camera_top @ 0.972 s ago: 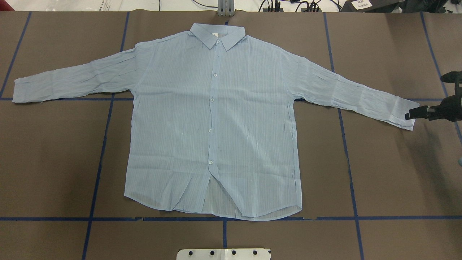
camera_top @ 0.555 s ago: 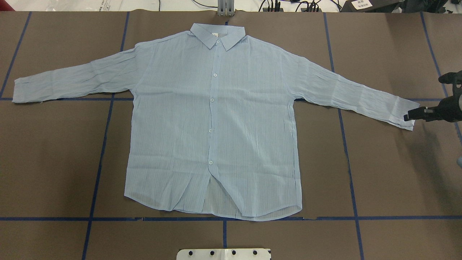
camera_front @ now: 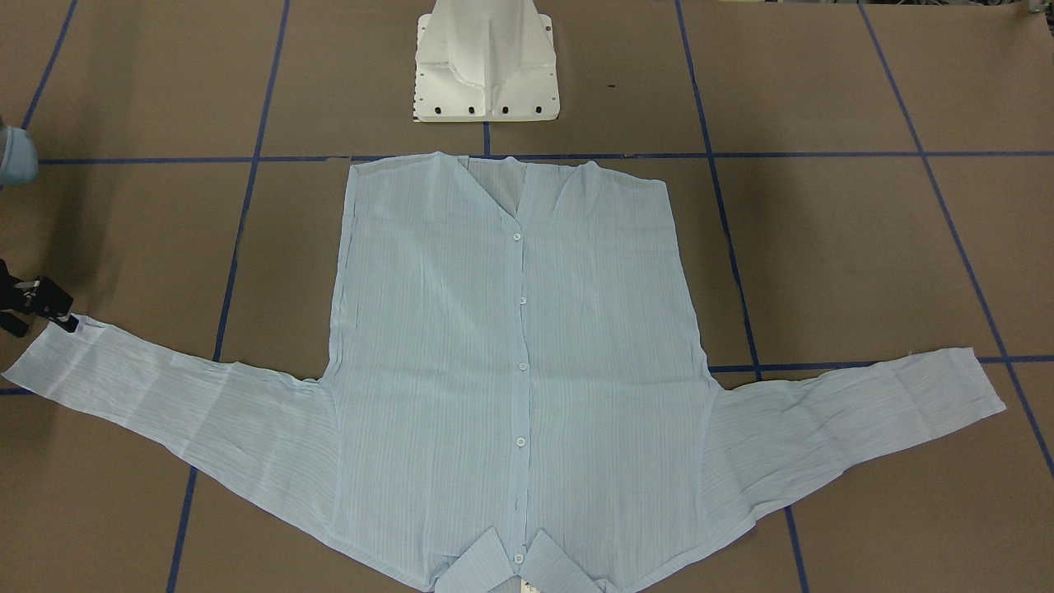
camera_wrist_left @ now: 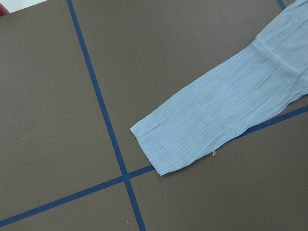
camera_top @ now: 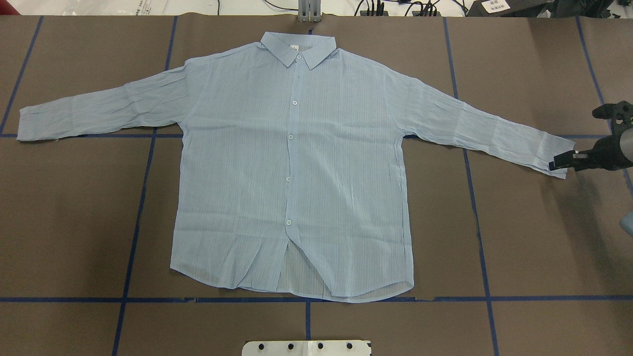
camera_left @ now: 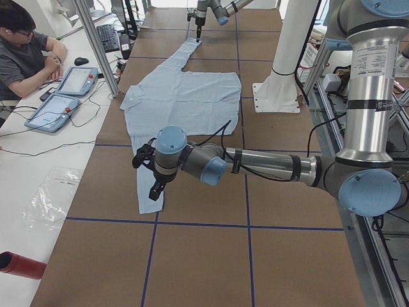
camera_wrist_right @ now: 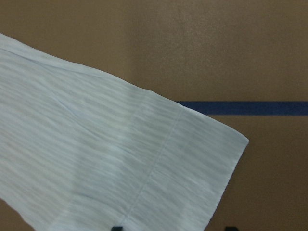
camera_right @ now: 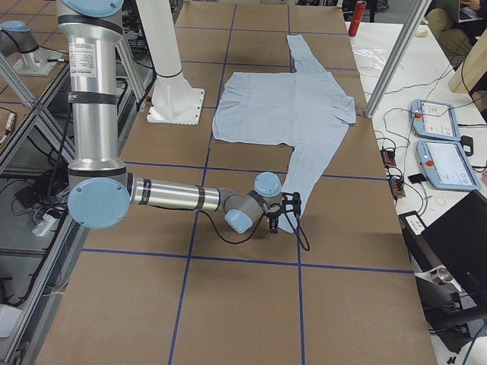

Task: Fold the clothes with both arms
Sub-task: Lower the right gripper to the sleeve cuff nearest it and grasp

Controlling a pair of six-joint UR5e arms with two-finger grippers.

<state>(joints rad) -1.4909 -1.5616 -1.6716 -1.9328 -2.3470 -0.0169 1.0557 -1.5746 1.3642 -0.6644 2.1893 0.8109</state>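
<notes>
We find the shirt (camera_top: 296, 163) spread flat, front up, on the counter (camera_top: 74, 222). Step in hand: seizing the sleeve cuffs. The right pincer (camera_top: 558, 163) stands released at its cuff; the left pincer (camera_left: 155, 190) hovers above the other, and we cannot tell its state. Next, we judge: clench, then carry the sleeves inward

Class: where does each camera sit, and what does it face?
Front-facing: across table, facing pedestal; right gripper.
Overhead: behind pedestal, above shirt; right gripper.
Exterior left: table end; left arm near.
Exterior right: opposite end; right arm near.
Left wrist: above one cuff; no gripper.
Right wrist: above other cuff; fingertips. Overhead shares that cuff.
</notes>
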